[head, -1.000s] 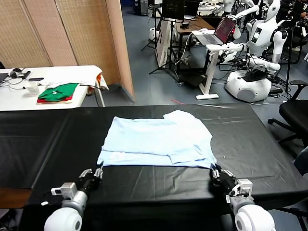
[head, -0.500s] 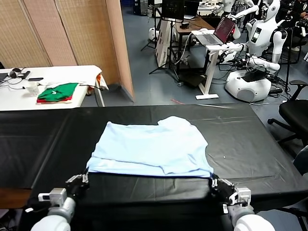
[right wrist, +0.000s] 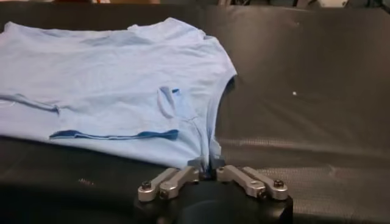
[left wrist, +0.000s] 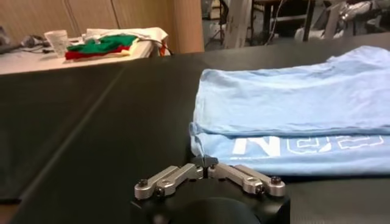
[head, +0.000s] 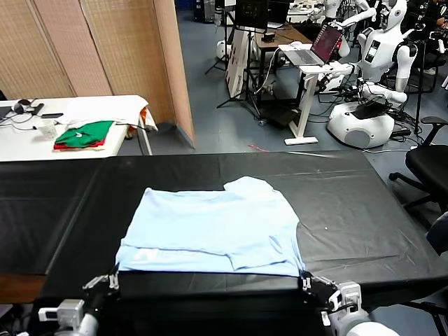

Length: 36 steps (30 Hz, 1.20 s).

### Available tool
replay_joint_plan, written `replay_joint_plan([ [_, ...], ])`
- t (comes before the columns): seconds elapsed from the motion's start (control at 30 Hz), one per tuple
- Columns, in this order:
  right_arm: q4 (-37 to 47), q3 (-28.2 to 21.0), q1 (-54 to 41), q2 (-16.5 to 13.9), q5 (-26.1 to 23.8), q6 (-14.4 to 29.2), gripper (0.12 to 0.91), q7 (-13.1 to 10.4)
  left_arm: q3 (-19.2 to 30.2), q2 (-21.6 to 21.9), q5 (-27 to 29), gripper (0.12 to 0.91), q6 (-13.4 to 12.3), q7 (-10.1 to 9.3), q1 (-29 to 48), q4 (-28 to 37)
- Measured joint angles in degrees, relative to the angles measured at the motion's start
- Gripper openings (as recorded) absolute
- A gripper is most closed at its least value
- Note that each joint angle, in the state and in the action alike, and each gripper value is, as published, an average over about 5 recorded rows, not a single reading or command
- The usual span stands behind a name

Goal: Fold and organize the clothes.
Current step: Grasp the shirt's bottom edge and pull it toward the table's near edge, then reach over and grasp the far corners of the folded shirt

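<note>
Down at the near edge of the black counter, the left hand sits at the T-shirt's near-left corner, its fingertips drawn almost together at the hem, though whether cloth is pinched I cannot tell. Across the middle the pale-blue shirt lies folded, long axis side to side, lettering strip nearest the robot. Over at the near-right corner, the right hand crouches low, fingertips close on the hem, grip unclear too.

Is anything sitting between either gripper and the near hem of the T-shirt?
Nothing visible. The left gripper sits right at the near left corner of the T-shirt, the right gripper at the near right corner. Only bare black table lies around them.
</note>
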<state>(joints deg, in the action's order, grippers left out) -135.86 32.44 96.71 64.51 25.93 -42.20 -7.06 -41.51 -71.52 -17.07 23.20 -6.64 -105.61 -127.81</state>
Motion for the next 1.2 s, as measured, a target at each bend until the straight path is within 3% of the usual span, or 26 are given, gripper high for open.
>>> replay_joint_plan([
  [0.1,-1.55,0.58,-0.9,-0.17,1.04,0.0,0.883,-0.11,-0.73,0.31,-0.21,0.551,1.04,-0.49,-1.05,-1.61],
  [0.23,-0.7,-0.1,-5.61,-0.63,1.77,-0.01,0.905,-0.99,-1.67,0.45,-2.05,0.791,2.19,-2.19,-0.87,-3.78],
  [0.33,2.52,-1.84,-11.97,-1.17,2.77,-0.01,0.907,-2.1,-1.84,0.98,-5.67,0.881,2.16,-3.75,0.99,-4.31],
  [0.57,14.16,-8.96,-29.15,-2.25,5.72,0.0,0.907,-4.49,0.56,4.82,-16.41,0.907,3.59,-4.81,12.76,-0.09],
  [0.77,24.98,-15.46,-41.74,-1.28,5.88,0.01,0.907,-4.63,3.8,10.0,-23.95,0.907,5.51,-4.47,25.21,7.76],
  [1.0,37.89,-21.12,-51.79,1.26,6.13,0.01,0.907,-4.28,9.24,15.07,-26.21,0.907,7.52,-3.56,37.9,18.87],
  [1.2,46.18,-24.18,-57.89,4.01,6.06,0.01,0.907,-3.51,14.83,16.7,-27.1,0.907,8.46,-2.5,45.78,27.23],
])
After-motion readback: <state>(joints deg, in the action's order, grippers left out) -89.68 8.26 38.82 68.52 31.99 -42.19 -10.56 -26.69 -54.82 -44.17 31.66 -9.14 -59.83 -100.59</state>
